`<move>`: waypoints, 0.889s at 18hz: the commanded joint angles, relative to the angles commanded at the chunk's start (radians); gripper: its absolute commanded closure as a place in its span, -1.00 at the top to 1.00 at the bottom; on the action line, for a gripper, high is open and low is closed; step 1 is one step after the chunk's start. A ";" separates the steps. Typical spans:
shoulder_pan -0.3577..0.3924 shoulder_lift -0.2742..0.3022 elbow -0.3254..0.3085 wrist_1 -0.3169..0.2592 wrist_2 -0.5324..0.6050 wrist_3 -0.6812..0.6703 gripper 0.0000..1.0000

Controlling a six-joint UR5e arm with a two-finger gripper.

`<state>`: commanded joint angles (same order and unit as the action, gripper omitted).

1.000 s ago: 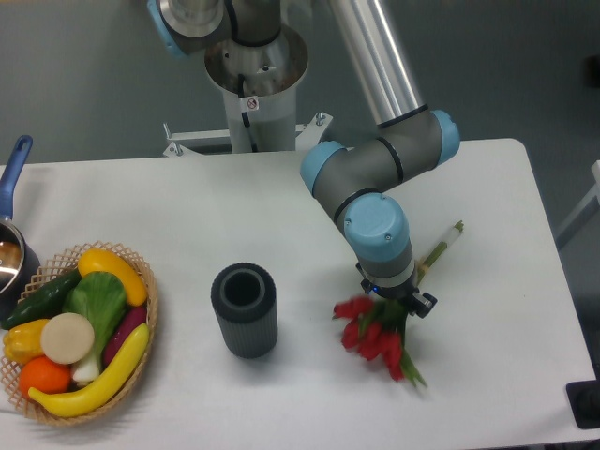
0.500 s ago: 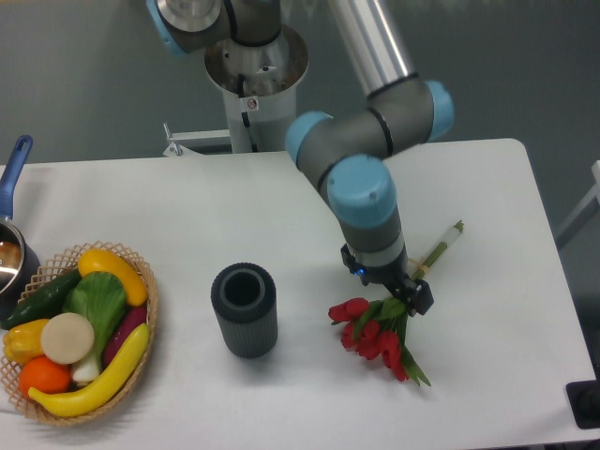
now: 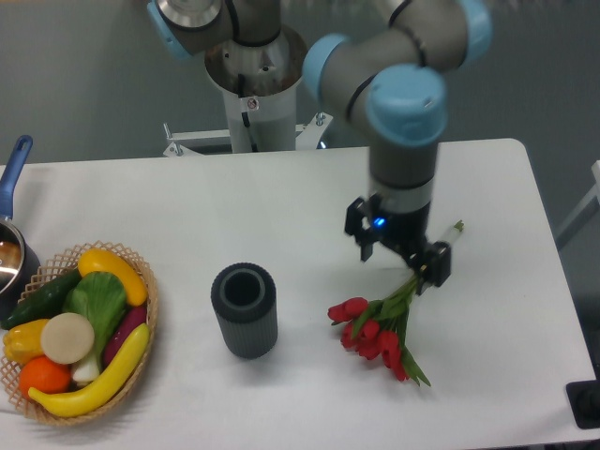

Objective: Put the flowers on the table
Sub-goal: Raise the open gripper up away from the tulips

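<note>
The flowers, a bunch of red tulips with green leaves and pale stems, lie flat on the white table at the right of centre, heads toward the front and stems running back to the right. My gripper hangs above the stems, raised off the bunch and open, with nothing between its fingers.
A dark ribbed cylindrical vase stands upright left of the flowers. A wicker basket of fruit and vegetables sits at the front left, with a blue-handled pot behind it. The robot's base column rises at the table's back edge.
The gripper has let go of the flowers and risen upward and slightly right. The bunch stays lying on the table where it was set.
</note>
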<state>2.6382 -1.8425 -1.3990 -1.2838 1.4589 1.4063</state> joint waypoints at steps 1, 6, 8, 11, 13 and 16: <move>0.026 0.011 -0.002 -0.024 -0.017 0.043 1.00; 0.138 0.069 -0.014 -0.120 -0.051 0.270 1.00; 0.164 0.084 -0.014 -0.135 -0.067 0.313 1.00; 0.193 0.104 -0.015 -0.157 -0.078 0.350 1.00; 0.203 0.106 -0.015 -0.166 -0.080 0.376 1.00; 0.201 0.104 -0.015 -0.164 -0.081 0.376 1.00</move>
